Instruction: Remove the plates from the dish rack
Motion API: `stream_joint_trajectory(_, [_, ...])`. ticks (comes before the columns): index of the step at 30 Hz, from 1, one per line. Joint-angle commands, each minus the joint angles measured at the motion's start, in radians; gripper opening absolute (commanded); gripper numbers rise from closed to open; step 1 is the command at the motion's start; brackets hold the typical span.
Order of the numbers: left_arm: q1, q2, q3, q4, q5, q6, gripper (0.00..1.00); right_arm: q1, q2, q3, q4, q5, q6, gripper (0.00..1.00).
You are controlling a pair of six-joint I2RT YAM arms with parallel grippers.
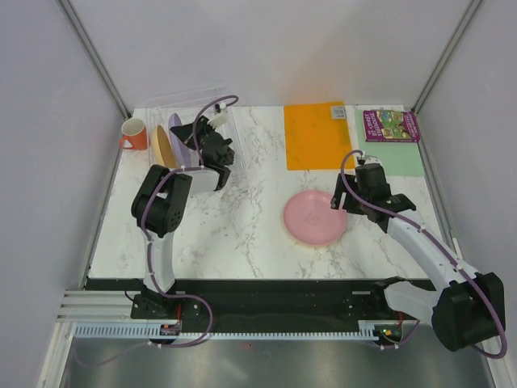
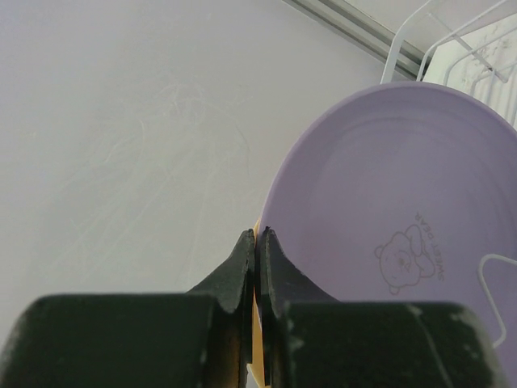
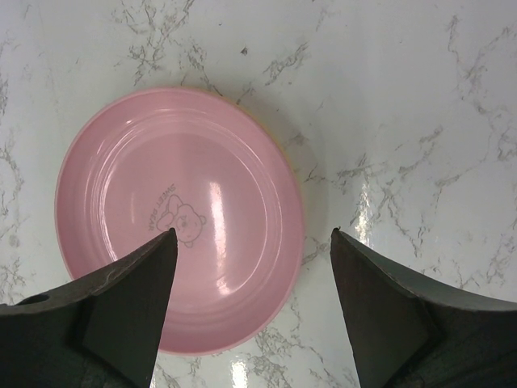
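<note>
White marble counter (image 1: pixel 242 226) fills the view. At its far left corner the rack (image 1: pixel 212 94) holds a yellow plate (image 1: pixel 164 145) and a purple plate (image 2: pixel 388 242) standing on edge. The left gripper (image 2: pixel 256 233) is pressed together at the purple plate's rim, with a yellow sliver showing between its fingers. The pink plate (image 3: pixel 178 218) lies flat on the counter. The right gripper (image 3: pixel 252 232) is spread wide above it.

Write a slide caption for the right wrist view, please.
Open right hand hovers over the face-up pink plate; marble table around it.
</note>
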Motion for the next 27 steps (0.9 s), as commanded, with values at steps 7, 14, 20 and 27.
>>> stream_joint_trajectory(7, [0.000,0.023,0.084,0.390,0.048,0.290,0.02,-0.004,0.008,-0.003,0.034,-0.008,-0.017,0.83])
stream_joint_trajectory(14, [0.001,0.015,0.036,0.428,0.031,0.342,0.02,-0.004,-0.005,-0.006,0.034,-0.012,-0.016,0.83])
stream_joint_trajectory(20, [0.001,-0.008,0.013,0.428,0.019,0.368,0.02,-0.006,-0.008,-0.006,0.037,-0.024,-0.016,0.84])
stream_joint_trajectory(27, [-0.002,-0.053,0.019,0.428,0.014,0.410,0.02,-0.006,-0.014,-0.008,0.041,-0.038,-0.017,0.84])
